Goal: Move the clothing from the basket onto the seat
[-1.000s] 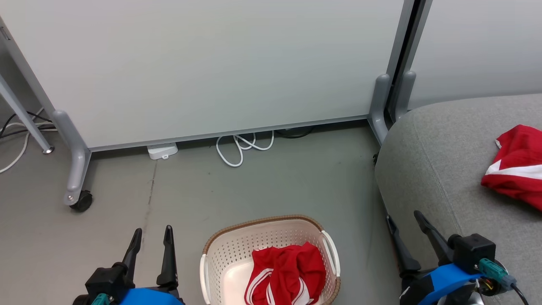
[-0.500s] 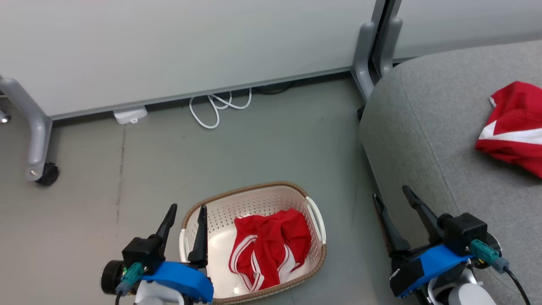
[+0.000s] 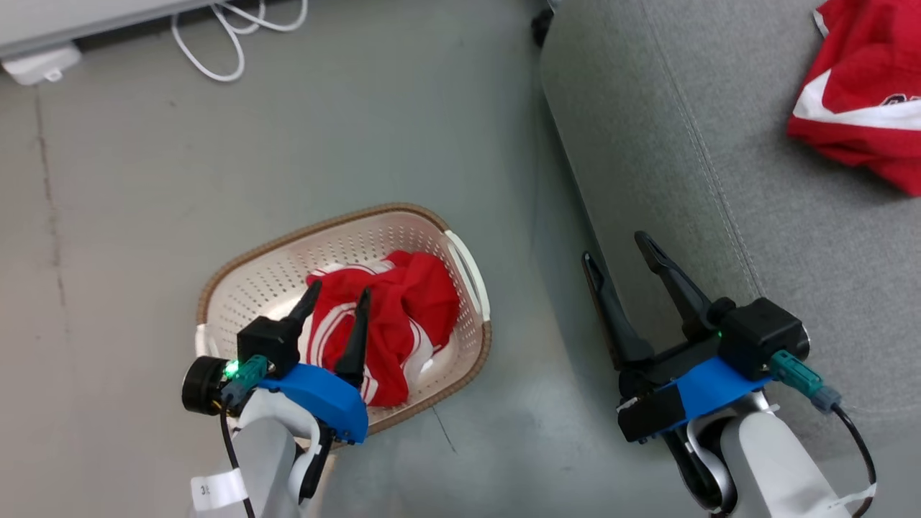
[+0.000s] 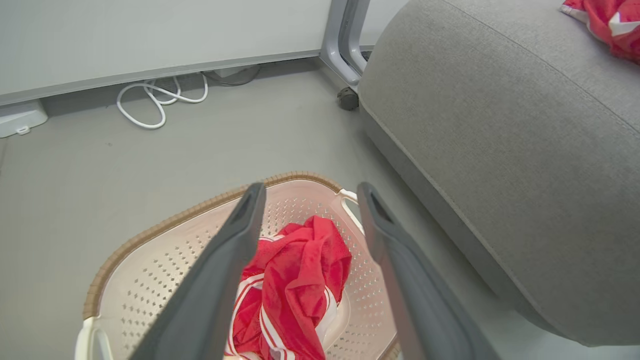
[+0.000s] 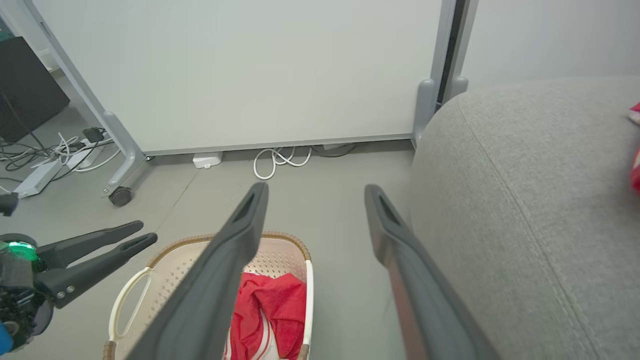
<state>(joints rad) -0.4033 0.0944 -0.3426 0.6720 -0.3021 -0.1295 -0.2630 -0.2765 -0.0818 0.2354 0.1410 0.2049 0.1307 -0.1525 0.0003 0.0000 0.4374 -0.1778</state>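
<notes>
A cream basket (image 3: 309, 232) with a brown rim stands on the floor left of the grey seat (image 3: 719, 180). One red clothing piece (image 3: 414, 302) with white stripes lies crumpled inside it. Another red garment (image 3: 863, 108) rests on the seat at the far right. My left gripper (image 3: 339, 290) hovers open above the basket, its fingers over the garment without touching it; the left wrist view has the clothing (image 4: 295, 280) between and below the open left gripper (image 4: 311, 187). My right gripper (image 3: 614, 247) is open and empty beside the seat's front edge.
A white cable (image 3: 216, 43) and a white adapter (image 3: 36, 65) lie on the grey floor by the partition panel (image 5: 250, 75). The panel's caster (image 5: 120, 196) stands far left. Bare floor separates the basket (image 5: 175, 250) from the seat (image 5: 525, 200).
The head camera has tilted down, shifting the whole picture. My left gripper has moved right, from beside the basket to over the garment in it. Both grippers stay open.
</notes>
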